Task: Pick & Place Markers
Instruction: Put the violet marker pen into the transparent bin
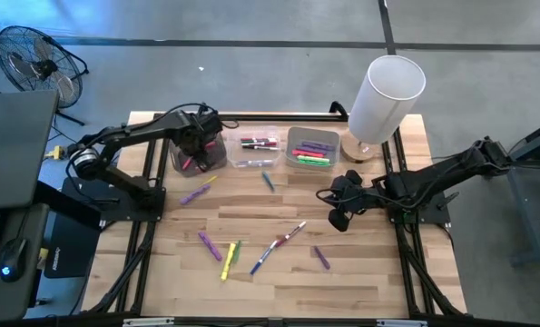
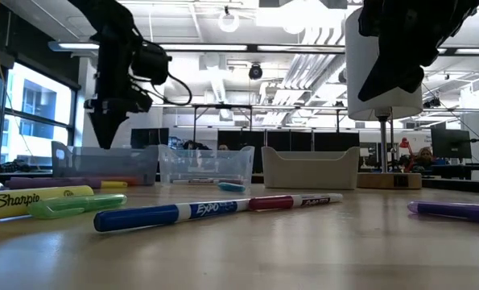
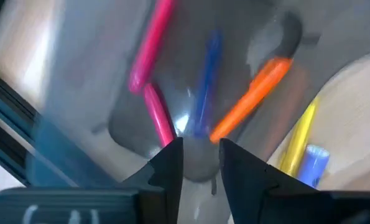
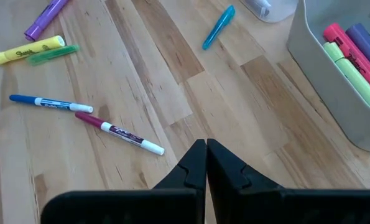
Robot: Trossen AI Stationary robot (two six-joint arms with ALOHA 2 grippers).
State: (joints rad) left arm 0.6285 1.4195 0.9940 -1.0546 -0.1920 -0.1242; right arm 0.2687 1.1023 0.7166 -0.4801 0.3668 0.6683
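Left gripper [image 1: 197, 138] poised over the dark bin [image 1: 200, 159] at the table's [image 1: 360, 272] far left, fingers [image 3: 170, 163] slightly parted with nothing between them. Below the fingertips, inside that bin: two pink markers [image 3: 150, 46], a blue one [image 3: 204, 84] and an orange one [image 3: 250, 99], lying loose. Just outside the bin wall, a yellow marker [image 3: 300, 134] on the wood.

Right gripper [image 1: 339, 204] held above the table's right-middle, fingers [image 4: 197, 163] pressed together, empty.

Beside the dark bin, along the back edge: a clear bin [image 1: 258, 150] with red and dark pens, then a grey bin [image 1: 313, 150] holding pink, green and purple markers. Right of those, a white lamp shade [image 1: 385, 95] on a wooden base, close to the right arm.

Scattered on the bare wood: a teal marker [image 1: 268, 181] near the clear bin, purple ones [image 1: 193, 194] [image 1: 320, 258], a yellow and green pair [image 1: 230, 258], a blue pen [image 1: 266, 255] and a red-capped pen [image 1: 292, 232] end to end.

Off the table's far-left corner, a floor fan [image 1: 35, 64].
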